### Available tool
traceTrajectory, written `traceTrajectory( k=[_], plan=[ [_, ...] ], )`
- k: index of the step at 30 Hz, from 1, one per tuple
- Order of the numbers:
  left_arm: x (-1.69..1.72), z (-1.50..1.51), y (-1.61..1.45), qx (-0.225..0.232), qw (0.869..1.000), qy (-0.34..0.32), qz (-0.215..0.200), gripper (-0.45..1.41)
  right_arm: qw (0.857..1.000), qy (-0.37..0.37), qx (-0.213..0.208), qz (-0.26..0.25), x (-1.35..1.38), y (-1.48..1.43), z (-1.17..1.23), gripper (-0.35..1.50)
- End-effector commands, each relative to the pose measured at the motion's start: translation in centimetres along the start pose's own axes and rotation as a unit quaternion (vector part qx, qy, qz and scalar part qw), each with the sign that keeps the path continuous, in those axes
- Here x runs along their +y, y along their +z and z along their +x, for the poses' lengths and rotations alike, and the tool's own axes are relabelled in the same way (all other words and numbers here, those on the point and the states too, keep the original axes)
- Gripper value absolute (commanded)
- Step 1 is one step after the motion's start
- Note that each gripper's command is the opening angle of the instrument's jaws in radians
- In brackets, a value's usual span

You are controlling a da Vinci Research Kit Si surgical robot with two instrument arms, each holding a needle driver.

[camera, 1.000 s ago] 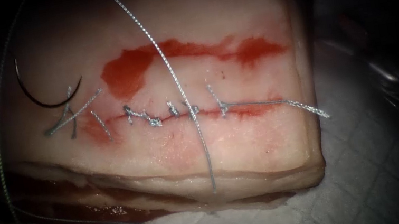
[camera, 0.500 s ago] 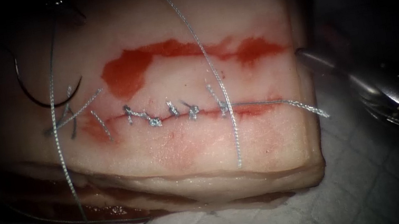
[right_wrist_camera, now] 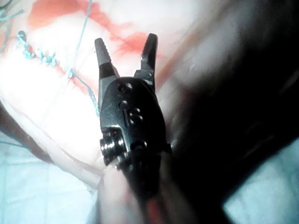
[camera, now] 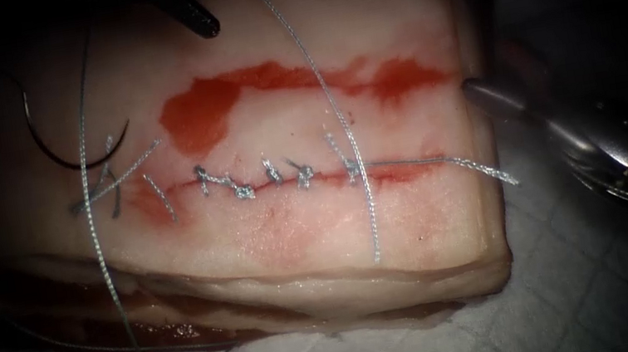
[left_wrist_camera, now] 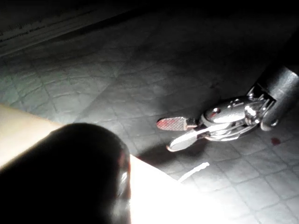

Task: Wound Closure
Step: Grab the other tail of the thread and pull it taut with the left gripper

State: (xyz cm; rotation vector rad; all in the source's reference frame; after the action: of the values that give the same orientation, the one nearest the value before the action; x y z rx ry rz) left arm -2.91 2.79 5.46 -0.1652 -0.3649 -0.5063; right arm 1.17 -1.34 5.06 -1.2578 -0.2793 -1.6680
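While the right tool (right_wrist_camera: 126, 42) stands with its jaws apart and nothing between them, it hangs just off the right edge of the tissue (camera: 390, 21), over the quilted cloth (camera: 600, 282). Its tips point toward the right end of the patch of red fluid. The left tool (camera: 198, 19) reaches in over the tissue's far edge. Whether it holds anything I cannot tell.

The cut (camera: 406, 171) runs across the tissue with a row of stitches (camera: 272, 174) along it, below a patch of red fluid (camera: 199, 114). A long strand of thread (camera: 338, 113) drapes over the stitches toward the near edge. The needle (camera: 63, 157) is held by neither tool. It appears to lie flat on the surface near the tissue's left edge, beyond the cut's left end, not driven in.

As I judge it, the loose thread is the concern. An open tool should close on one strand alone, clear of the stitches. Any pull should be slow and in line with the seam, so the free needle is not dragged across the tissue.
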Motion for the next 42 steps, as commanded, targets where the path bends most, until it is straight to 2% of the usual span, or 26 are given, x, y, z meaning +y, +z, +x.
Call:
traceTrajectory(
  k=[1, 3, 4, 6, 7, 10, 13, 14, 16, 23, 28, 30, 32, 42],
  plan=[
    [-0.04, -0.15, -0.01, -0.012, 1.0, 0.015, -0.019, 0.98, 1.0, 0.001, -0.001, -0.001, 0.02, 0.07, 0.03, 1.21],
    [-0.19, -0.36, -0.15, -0.033, 0.998, 0.045, -0.039, 0.94, 1.0, 0.001, -0.001, -0.003, 0.01, 0.06, 0.02, 1.28],
    [-0.28, -0.43, -0.2, -0.051, 0.997, 0.048, -0.033, 0.94, 1.0, 0.001, -0.001, -0.004, -0.01, 0.06, 0.01, 1.3],
    [-0.47, -0.57, -0.28, -0.087, 0.995, 0.053, -0.006, 0.93, 1.0, 0.002, 0.0, -0.007, -0.05, 0.04, 0.0, 1.31],
    [-0.61, -0.64, -0.32, -0.104, 0.992, 0.068, 0.021, 0.93, 1.0, 0.002, 0.001, -0.008, -0.06, 0.03, -0.01, 1.31],
    [-1.0, -0.69, -0.27, -0.114, 0.98, 0.141, 0.082, 0.84, 1.0, 0.003, 0.005, -0.012, -0.12, 0.0, -0.05, 1.33],
    [-1.32, -0.61, -0.03, -0.1, 0.962, 0.212, 0.141, 0.78, 1.0, 0.004, 0.004, -0.016, -0.17, -0.03, -0.08, 1.33],
    [-1.39, -0.57, 0.06, -0.092, 0.959, 0.223, 0.149, 0.76, 1.0, 0.004, 0.005, -0.015, -0.19, -0.04, -0.09, 1.33],
    [-1.49, -0.47, 0.31, -0.076, 0.953, 0.244, 0.161, 0.74, 1.0, 0.005, 0.005, -0.014, -0.22, -0.06, -0.1, 1.35],
    [-1.54, -0.17, 0.97, -0.075, 0.933, 0.3, 0.183, 0.76, 1.0, 0.008, 0.006, -0.012, -0.29, -0.1, -0.12, 1.35],
    [-1.6, -0.11, 1.2, -0.082, 0.931, 0.301, 0.189, 0.78, 1.0, 0.011, 0.006, -0.012, -0.28, -0.1, -0.12, 1.35],
    [-1.66, -0.12, 1.25, -0.093, 0.926, 0.31, 0.195, 0.73, 1.0, 0.014, 0.006, -0.011, -0.27, -0.1, -0.11, 1.35],
    [-1.74, -0.1, 1.26, -0.106, 0.922, 0.31, 0.207, 0.69, 1.0, 0.014, 0.006, -0.011, -0.27, -0.09, -0.11, 1.35],
    [-2.03, -0.25, 1.18, -0.116, 0.923, 0.27, 0.249, 0.56, 1.0, 0.017, 0.006, -0.01, -0.26, -0.09, -0.1, 1.35]
  ],
)
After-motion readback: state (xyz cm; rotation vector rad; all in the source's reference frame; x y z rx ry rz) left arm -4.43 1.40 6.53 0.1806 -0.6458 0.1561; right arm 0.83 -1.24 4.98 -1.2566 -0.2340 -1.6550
